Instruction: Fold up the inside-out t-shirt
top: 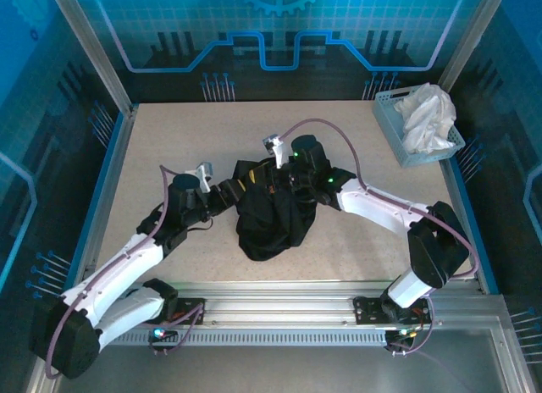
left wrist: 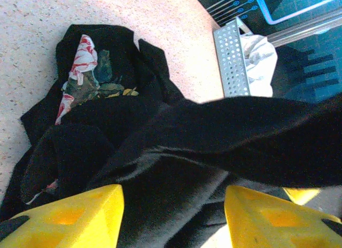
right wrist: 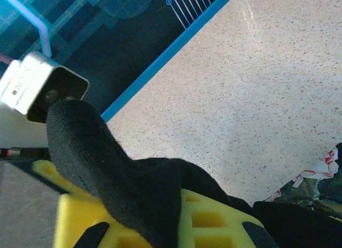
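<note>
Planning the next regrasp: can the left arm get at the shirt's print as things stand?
Likely yes. The print lies uncovered on the shirt, just ahead of the left fingers. But black cloth fills the gap between those fingers, so they'd need to clear that first.

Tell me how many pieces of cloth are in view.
2: the black t-shirt bunched up in the middle, and a white cloth in the basket at the far right corner. More could be hidden under either.

Speckled table (top: 169, 139), black t-shirt (top: 271, 219) heaped mid-table, apparently plastic basket (top: 391, 126) far right
</note>
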{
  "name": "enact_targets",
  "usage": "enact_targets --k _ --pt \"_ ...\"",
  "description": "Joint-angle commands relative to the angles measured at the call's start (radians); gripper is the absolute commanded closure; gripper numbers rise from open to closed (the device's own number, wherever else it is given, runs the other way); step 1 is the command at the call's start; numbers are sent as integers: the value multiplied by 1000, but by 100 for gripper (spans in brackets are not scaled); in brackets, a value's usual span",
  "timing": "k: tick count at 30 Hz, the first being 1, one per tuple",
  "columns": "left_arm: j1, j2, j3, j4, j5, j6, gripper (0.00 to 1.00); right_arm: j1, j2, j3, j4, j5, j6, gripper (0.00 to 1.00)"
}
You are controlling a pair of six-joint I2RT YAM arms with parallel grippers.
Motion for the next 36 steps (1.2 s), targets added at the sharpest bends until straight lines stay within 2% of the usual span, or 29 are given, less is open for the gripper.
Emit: enact_targets --k 1,8,21,24,29,36 --pt "22 20 -4 44 -45 -10 49 14 -42 -14 48 -22 5 100" --pt "44 53 10 72 -42 0 50 20 -49 -25 78 -55 4 100" --pt "65 71 37 85 -13 1 45 35 -46 -48 127 -82 -2 100" --pt "67 80 40 96 0 -3 50 39 -41 -46 130 -93 -7 100" --pt "77 75 45 92 7 7 69 45 -48 -51 118 -84 -29 100" --pt "81 33 51 4 33 77 82 37 -79 -43 46 16 -72 100"
